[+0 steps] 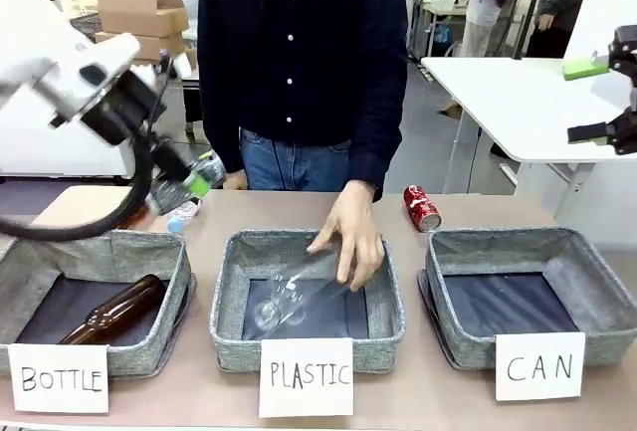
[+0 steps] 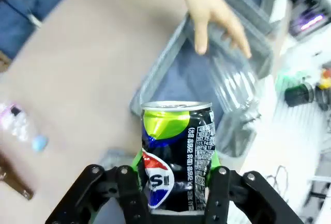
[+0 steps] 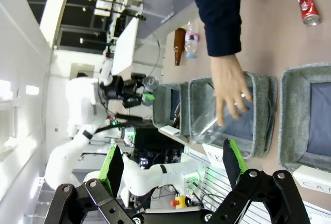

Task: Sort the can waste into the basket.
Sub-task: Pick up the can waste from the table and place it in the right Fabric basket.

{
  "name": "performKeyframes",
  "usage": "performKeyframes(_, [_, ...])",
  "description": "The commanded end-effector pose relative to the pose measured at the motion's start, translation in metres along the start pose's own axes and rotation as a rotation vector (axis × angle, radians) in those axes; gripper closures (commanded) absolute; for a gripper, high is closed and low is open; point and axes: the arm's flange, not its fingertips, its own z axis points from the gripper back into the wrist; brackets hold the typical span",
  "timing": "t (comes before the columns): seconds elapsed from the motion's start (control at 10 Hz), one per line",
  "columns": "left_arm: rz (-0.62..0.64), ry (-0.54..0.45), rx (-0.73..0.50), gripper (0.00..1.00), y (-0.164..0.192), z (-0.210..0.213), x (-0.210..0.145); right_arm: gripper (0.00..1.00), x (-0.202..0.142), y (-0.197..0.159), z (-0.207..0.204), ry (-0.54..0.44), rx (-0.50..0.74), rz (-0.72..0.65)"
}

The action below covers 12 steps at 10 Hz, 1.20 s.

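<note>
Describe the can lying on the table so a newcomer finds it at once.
Start at the grey fabric basket signed CAN, rightmost of three. Just behind its far left corner a red metal can with white markings lies on its side. Bright red sets it apart from that grey basket.

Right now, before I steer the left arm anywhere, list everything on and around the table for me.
Grey fabric rectangular baskets: three, white paper signs, in a row at the near edge: BOTTLE basket, PLASTIC basket, CAN basket.
Brown glass bottles: two, one in the BOTTLE basket, the other on the table behind it.
Clear plastic bottles: two, one in the PLASTIC basket, one blue-capped beside the loose brown bottle.
Red metal drink can: one, lying behind the CAN basket.
Black metal drink can: one, held.
Person's hands: two, one on the bottle in the PLASTIC basket, the other at the table's far edge.
Left gripper: shut on the black can, raised.
Right gripper: open, empty, raised.
</note>
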Motion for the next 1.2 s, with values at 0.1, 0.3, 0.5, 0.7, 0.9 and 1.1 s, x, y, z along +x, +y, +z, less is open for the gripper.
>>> performKeyframes(0.1, [-0.180,0.003,0.257,1.00,-0.037,-0.021,-0.032,0.00,0.002,-0.001,-0.002,-0.006,0.027,0.022])
performKeyframes(0.3, [-0.059,0.010,0.098,1.00,-0.022,-0.004,-0.019,0.00,0.002,-0.001,-0.002,-0.006,0.027,0.022])
performKeyframes(0.5, [-0.059,0.010,0.098,1.00,-0.022,-0.004,-0.019,0.00,0.002,-0.001,-0.002,-0.006,0.027,0.022])
performKeyframes(0.7, [-0.143,-0.113,-0.019,0.55,-0.012,-0.044,-0.007,0.00,0.000,0.000,0.000,0.000,0.000,0.000])
performKeyframes(0.9, [-0.418,-0.160,-0.191,0.55,-0.068,-0.143,0.043,0.00,-0.017,-0.006,0.075,-0.129,-0.302,0.065])
performKeyframes(1.1, [-0.693,-0.181,-0.270,0.55,-0.122,-0.228,0.096,0.00,-0.060,-0.041,0.157,-0.185,-0.629,0.054])
